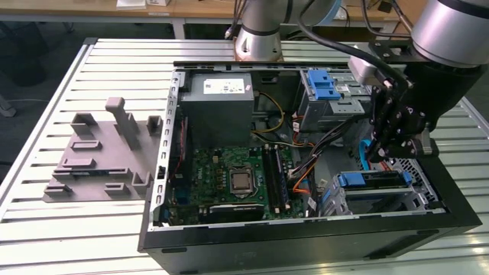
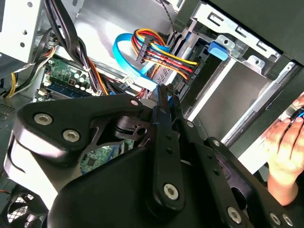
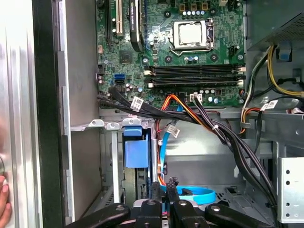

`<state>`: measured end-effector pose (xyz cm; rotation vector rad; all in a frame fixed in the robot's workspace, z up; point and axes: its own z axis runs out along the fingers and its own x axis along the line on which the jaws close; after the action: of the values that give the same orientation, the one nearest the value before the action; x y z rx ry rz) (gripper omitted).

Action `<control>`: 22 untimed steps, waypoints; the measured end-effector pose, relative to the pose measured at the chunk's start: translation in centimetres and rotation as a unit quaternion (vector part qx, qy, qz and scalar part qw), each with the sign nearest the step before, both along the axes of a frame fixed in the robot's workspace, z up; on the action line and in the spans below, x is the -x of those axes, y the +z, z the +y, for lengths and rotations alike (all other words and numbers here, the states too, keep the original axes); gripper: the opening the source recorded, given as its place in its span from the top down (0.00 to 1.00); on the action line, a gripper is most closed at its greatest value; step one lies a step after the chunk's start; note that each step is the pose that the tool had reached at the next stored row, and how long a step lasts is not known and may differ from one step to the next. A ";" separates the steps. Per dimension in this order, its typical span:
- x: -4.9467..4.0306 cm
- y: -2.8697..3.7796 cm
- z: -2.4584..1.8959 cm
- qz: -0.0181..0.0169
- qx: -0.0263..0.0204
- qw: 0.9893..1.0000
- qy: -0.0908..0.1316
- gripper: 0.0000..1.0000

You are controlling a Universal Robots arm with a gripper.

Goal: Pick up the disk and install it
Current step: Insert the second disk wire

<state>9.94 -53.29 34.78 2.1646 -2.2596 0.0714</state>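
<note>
The claw [image 2: 164, 95], fingers closed on the light blue flat cable, hangs inside the computer case [image 1: 306, 238], beside the blue-latched drive bay [image 1: 370, 180]; I'd keep it off the other cables [image 3: 190, 116].

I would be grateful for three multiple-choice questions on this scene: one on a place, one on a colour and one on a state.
1. Where does the grey fixture stand?
A. Inside the case
B. On the slatted table, at the exterior view's left of the computer case
C. On top of the robot arm

2. What colour is the flat data cable near the gripper?
A. Light blue
B. Green
C. White

3. In what state is the computer case?
A. Shut, with its side panel on
B. Open, with the motherboard exposed
C. Open, but with no board inside

Answers:
1. B: the fixture sits on the table slats outside the case wall.
2. A: the cable loops light blue in both wrist views.
3. B: the green board shows from above.
</note>
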 end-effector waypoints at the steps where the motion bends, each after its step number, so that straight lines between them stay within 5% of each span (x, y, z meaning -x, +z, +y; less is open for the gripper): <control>1: 0.00 -0.03 -0.02 0.000 -0.001 1.000 0.000 0.84; 8: 0.00 -0.52 -0.74 0.000 -0.015 1.000 0.000 0.84; 22: 0.00 -1.12 -2.32 0.000 -0.028 1.000 0.000 0.84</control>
<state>9.94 -55.61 33.66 2.1921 -2.2879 0.0088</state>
